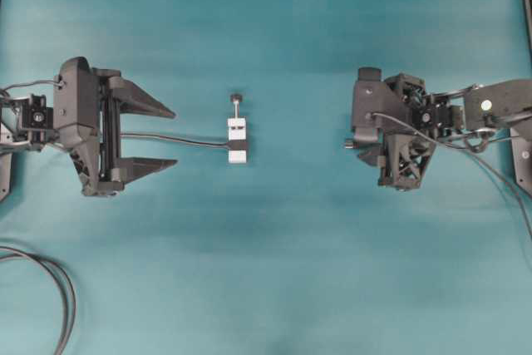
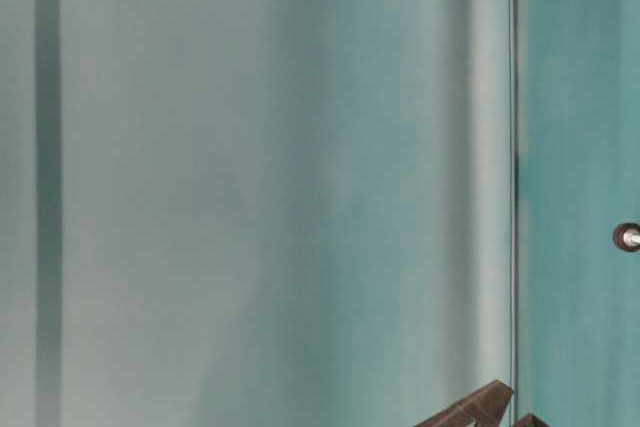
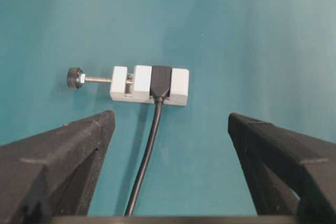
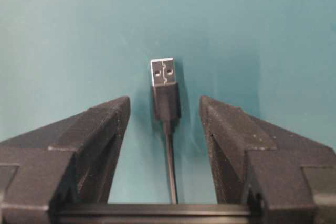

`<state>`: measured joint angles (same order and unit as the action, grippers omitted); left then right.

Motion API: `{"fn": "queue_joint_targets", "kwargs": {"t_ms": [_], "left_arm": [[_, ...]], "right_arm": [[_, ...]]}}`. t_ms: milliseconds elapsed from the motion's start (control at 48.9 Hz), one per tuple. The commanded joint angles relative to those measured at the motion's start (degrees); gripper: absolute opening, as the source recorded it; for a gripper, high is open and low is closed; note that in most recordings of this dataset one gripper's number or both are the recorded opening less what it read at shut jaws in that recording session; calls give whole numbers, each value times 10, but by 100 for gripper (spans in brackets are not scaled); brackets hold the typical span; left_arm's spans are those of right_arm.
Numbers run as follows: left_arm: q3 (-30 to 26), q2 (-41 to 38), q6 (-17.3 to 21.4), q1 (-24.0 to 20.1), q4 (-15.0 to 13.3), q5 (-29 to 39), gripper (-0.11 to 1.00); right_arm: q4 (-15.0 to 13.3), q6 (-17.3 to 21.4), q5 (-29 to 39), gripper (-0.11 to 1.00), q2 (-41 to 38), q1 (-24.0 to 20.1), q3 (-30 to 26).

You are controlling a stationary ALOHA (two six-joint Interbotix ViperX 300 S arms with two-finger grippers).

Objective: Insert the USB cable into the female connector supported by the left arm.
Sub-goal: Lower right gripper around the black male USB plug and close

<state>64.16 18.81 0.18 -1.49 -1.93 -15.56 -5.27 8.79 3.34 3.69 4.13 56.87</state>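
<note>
Right gripper (image 4: 164,111): jaws spread, a finger on either side of the plug, neither pad touching it; nothing pinched.
USB cable (image 4: 166,95): plug lies on the teal table (image 4: 262,35) between the right fingers, metal tip pointing away from the wrist.
Step in hand (judgement): seize the plug body behind the metal tip, squarely, so that it stays level and in line for insertion.
Left gripper (image 1: 143,136): wedge fingers fully spread, holding nothing; the thin cable runs out between them.
Female connector (image 3: 160,81): black socket seated in the slot of the white block (image 3: 142,83), just beyond the left fingertips, on the table.
White block as holder: contains only the socket; its black-knobbed screw (image 3: 76,77) projects sideways.
Separation: in the overhead view, plug and socket lie well apart, with open teal table between.
Caution (judgement): the block needs steadying before the plug is pushed in.
</note>
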Motion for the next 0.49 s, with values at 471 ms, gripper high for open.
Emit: {"fn": "queue_joint_targets", "kwargs": {"t_ms": [471], "left_arm": [[3, 4, 5, -1, 0, 0, 96]], "right_arm": [[-35, -4, 23, 52, -10, 12, -15]]}}
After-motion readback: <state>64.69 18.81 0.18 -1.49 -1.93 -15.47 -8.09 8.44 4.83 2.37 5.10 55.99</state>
